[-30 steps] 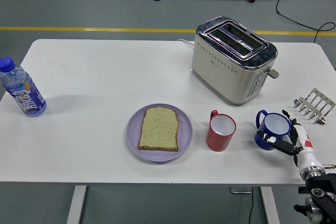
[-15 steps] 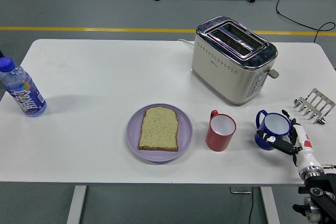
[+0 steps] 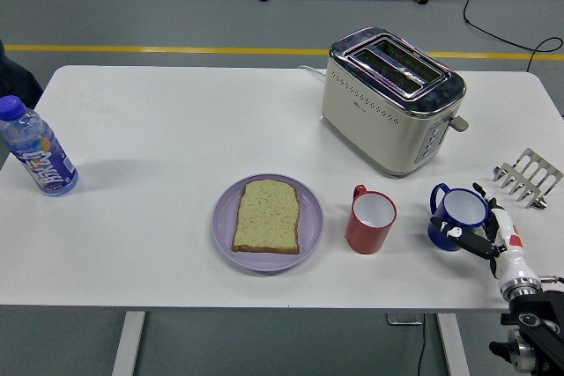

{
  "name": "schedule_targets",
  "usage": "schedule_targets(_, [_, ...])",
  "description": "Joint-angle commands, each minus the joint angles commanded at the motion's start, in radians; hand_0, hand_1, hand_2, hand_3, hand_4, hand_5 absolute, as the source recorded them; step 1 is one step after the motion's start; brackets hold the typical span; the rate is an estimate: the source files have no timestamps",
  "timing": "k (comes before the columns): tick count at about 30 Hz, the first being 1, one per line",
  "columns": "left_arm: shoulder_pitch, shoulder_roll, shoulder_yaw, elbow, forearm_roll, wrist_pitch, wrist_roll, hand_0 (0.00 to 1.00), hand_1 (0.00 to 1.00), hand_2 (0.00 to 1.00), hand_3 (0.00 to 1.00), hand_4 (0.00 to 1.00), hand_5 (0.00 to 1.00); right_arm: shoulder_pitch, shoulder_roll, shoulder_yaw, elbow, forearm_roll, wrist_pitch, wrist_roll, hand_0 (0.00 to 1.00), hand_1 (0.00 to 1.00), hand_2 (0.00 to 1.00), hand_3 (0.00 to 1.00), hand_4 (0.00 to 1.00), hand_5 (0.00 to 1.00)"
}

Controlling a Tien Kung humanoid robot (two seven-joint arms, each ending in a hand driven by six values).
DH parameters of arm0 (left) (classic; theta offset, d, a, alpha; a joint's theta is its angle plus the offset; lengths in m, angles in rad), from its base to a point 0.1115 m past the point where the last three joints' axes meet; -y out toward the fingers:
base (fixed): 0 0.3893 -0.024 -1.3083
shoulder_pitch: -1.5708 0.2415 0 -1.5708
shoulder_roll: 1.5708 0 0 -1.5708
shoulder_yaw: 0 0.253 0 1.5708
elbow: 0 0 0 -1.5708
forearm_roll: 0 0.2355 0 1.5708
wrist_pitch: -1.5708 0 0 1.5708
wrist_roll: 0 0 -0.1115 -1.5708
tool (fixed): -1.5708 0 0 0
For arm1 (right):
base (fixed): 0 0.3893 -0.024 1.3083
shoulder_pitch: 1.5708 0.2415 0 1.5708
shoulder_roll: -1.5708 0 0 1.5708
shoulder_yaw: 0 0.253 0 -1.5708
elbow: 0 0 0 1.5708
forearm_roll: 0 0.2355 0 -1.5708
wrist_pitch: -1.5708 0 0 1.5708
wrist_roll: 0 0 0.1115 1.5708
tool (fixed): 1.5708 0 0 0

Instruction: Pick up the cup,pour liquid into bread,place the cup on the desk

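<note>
1. Blue cup (image 3: 458,215) stands upright on the white worktop (image 3: 176,129), near its right front corner, not lifted.
2. Right hand (image 3: 486,233) sits against the cup's near side, fingers (image 3: 467,239) loosely spread around it; firm grasp doubtful.
3. Bread (image 3: 267,215) lies dry-looking on the purple plate (image 3: 310,222), well left of the cup.
4. Lifting, pouring and setting down are all left, by my read.

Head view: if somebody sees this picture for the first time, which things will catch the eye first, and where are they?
The shiny cream toaster stands at the back of the white table, right of centre, and a slice of bread lies on a purple plate near the front middle. Right of the plate stand a red cup and a blue cup, with the right hand at the blue one.
</note>
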Motion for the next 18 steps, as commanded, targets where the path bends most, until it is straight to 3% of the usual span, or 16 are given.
schedule_targets(18, [-0.003,0.001,0.015,0.000,-0.021,-0.003,-0.006,0.690,0.756,0.773,0.611,0.396,0.998,0.014,0.003,-0.019,-0.025,0.073,0.018,0.043,0.887,0.767,0.828,0.870,0.969,0.139])
